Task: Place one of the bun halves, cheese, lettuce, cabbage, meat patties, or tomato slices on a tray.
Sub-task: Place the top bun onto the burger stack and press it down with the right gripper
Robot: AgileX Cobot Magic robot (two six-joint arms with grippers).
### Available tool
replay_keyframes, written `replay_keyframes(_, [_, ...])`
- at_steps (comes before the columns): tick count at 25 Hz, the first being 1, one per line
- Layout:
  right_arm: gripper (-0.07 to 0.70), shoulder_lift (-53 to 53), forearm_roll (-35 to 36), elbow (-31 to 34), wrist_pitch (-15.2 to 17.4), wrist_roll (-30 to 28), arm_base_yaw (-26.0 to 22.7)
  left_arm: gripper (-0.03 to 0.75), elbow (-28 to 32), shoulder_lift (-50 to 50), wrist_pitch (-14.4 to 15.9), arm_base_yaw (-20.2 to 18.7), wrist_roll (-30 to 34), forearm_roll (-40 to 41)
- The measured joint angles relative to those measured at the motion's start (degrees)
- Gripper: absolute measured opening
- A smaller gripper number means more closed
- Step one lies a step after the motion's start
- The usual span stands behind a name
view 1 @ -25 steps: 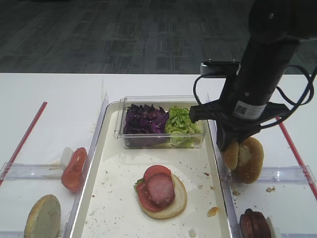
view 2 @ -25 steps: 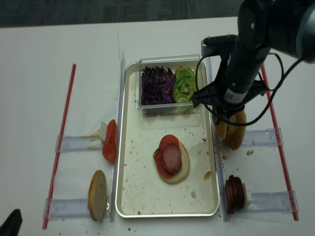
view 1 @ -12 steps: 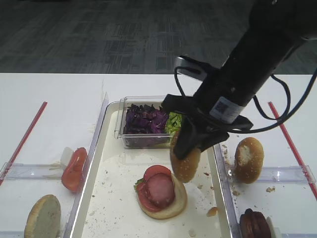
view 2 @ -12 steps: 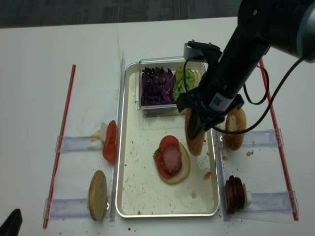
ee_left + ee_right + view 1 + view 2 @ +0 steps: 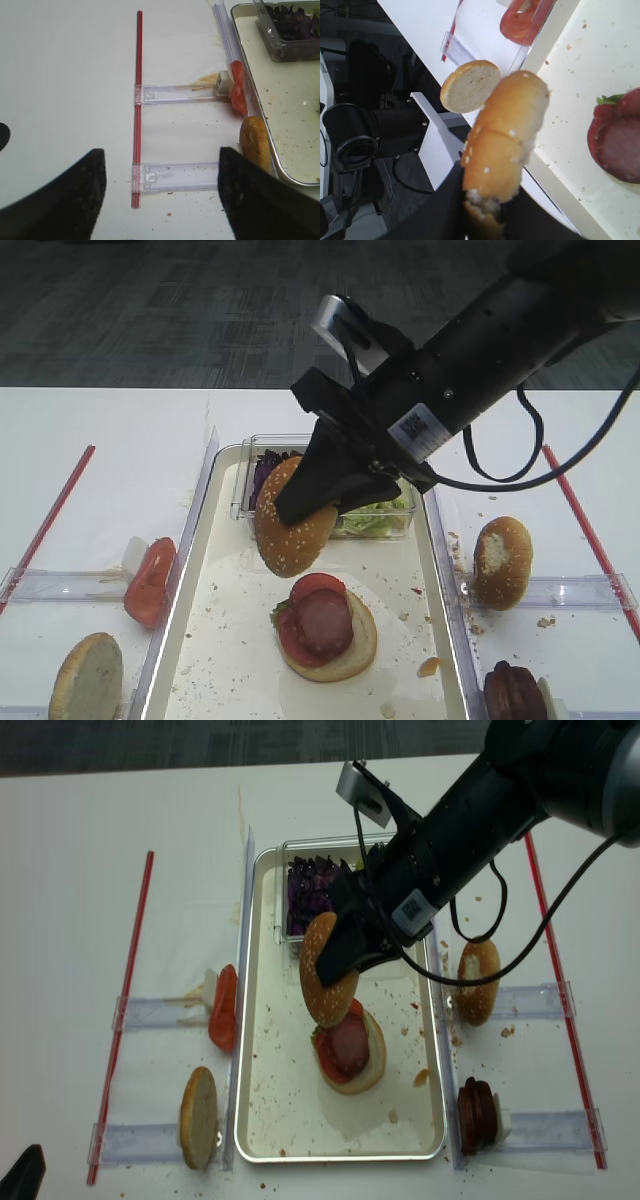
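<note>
My right gripper (image 5: pixel 302 502) (image 5: pixel 342 963) (image 5: pixel 485 212) is shut on the edge of a seeded golden bun top (image 5: pixel 293 530) (image 5: pixel 326 982) (image 5: pixel 505 135). It holds the bun tilted in the air over the off-white tray (image 5: pixel 235 640) (image 5: pixel 280 1105). Just below and to the right lies a stack of bun base, tomato and meat patty (image 5: pixel 325 625) (image 5: pixel 348 1048). A clear box at the tray's back holds purple cabbage (image 5: pixel 312 885) and lettuce (image 5: pixel 375 521), partly hidden by the arm. My left gripper (image 5: pixel 162 200) hangs open over the white table. No cheese shows.
Left of the tray are tomato slices (image 5: pixel 150 580) (image 5: pixel 236 92) and a pale bun half (image 5: pixel 88 680) (image 5: pixel 254 145) on clear holders. Right of it stand a seeded bun with a torn white patch (image 5: pixel 500 560) and meat patties (image 5: pixel 513 692). Red strips (image 5: pixel 125 1010) edge both sides.
My right gripper lifted the seeded bun top from beside the torn bun on the right and carried it left over the tray. It now hangs above the stack's left side.
</note>
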Motion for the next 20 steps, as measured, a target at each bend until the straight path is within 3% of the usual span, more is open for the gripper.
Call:
replay_keyframes(10, [0.171,0.5,4.0,6.6,-0.8,-9.0,0.0,0.474,0.0,0.0,0.0,0.0,0.0,0.0])
replay_keyframes(20, [0.171,8.0,5.6,6.9,-2.0,-11.9,0.0,0.474,0.0,0.0,0.0,0.0,0.0,0.0])
